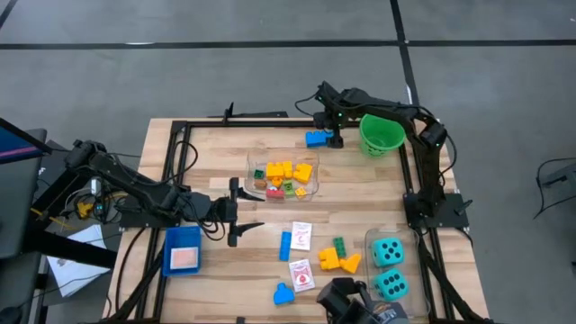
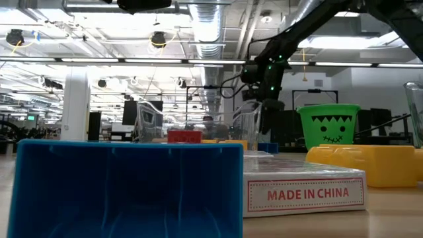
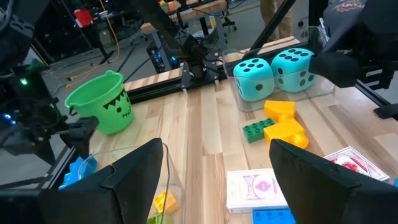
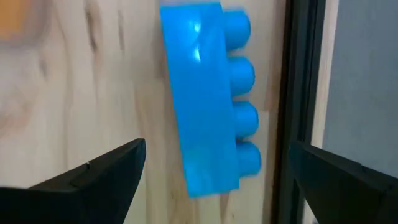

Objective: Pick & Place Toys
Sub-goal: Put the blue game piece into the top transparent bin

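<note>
Hovering right gripper (image 1: 335, 139), jaws spread, over blue brick (image 4: 208, 99) beside green bucket (image 1: 381, 133); left gripper (image 1: 236, 211) apparently released.

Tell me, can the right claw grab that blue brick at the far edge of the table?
Probably yes. The right claw hangs open right by the blue brick, its fingers spread wider than the brick. Nothing sits on the brick or between it and the claw; only the table's black frame rail runs close alongside.
</note>
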You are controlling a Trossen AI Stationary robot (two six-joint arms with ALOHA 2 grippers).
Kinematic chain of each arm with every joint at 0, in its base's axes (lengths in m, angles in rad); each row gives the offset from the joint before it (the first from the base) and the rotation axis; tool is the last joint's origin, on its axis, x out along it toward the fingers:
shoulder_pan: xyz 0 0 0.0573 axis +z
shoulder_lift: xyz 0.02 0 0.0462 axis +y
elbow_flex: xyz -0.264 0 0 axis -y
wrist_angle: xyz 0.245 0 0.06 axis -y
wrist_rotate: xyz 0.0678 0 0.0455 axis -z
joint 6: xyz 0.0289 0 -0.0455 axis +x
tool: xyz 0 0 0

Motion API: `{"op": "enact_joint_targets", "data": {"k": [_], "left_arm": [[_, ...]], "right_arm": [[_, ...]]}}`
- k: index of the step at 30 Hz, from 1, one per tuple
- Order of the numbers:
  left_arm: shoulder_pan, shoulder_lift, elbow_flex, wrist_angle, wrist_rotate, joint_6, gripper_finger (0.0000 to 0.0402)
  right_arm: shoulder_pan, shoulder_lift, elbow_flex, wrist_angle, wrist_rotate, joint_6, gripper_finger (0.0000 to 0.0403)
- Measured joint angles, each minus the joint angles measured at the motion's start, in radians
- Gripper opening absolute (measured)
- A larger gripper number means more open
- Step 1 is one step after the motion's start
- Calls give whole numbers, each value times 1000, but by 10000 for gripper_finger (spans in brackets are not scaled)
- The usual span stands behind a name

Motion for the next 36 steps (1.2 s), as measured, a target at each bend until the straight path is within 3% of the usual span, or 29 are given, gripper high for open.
{"op": "enact_joint_targets", "data": {"k": [15, 19, 26, 36], "left_arm": [[0, 0, 0, 0, 0, -21, 290], [0, 0, 0, 1, 0, -22, 290], [0, 0, 0, 2, 14, -30, 290], [0, 0, 0, 0, 20, -33, 290]], "right_arm": [[29, -3, 3, 21, 31, 48, 384], [56, 7, 4, 51, 109, 42, 384], [53, 50, 7, -23, 133, 56, 384], [53, 162, 148, -152, 183, 114, 384]]}}
